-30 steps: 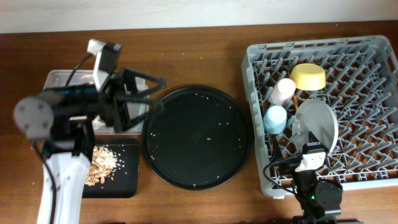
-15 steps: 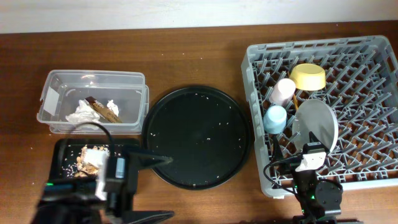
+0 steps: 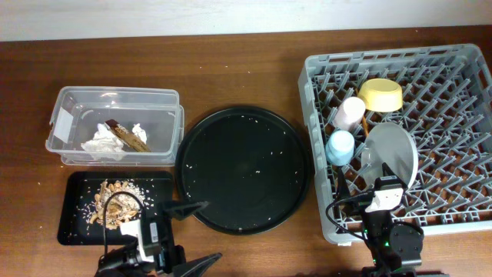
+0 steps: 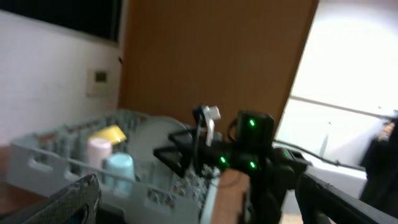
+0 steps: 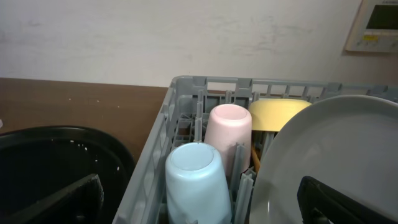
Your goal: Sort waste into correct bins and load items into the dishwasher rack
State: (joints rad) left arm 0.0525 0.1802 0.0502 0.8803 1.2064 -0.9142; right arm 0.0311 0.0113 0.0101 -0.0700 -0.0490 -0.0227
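Everything is placed here by the round black tray [image 3: 242, 169], a wide, glossy disc with a raised lip and a few pale crumbs on it. Beyond its left rim sits the clear plastic tub [image 3: 69, 100], holding the soft crumpled napkin [image 3: 100, 142] and the thin brown wrapper [image 3: 129, 136]. Nearer than the tub, just off the round tray's left edge, the flat black tray [image 3: 73, 223] holds the dry, flaky food scraps [image 3: 115, 201]. Right of the round tray stands the grey lattice rack [image 3: 311, 115], holding the smooth blue cup [image 3: 340, 146], pink cup [image 3: 350, 113], yellow bowl [image 3: 381, 95] and the matte pale grey plate [image 3: 393, 154] propped on edge. I can make out a thin orange-brown chopstick between the pink cup and the plate. The left pincer [image 3: 206, 231] hangs at the round tray's near-left edge, spread wide and empty. The right pincer [image 5: 200, 182], at the rack's near side, is also wide apart and grips nothing. The sorting looks done, so what remains is probably parking the arms. That calls for keeping the left fingers above the scrap tray's low rim so nothing spills onto the tabletop.
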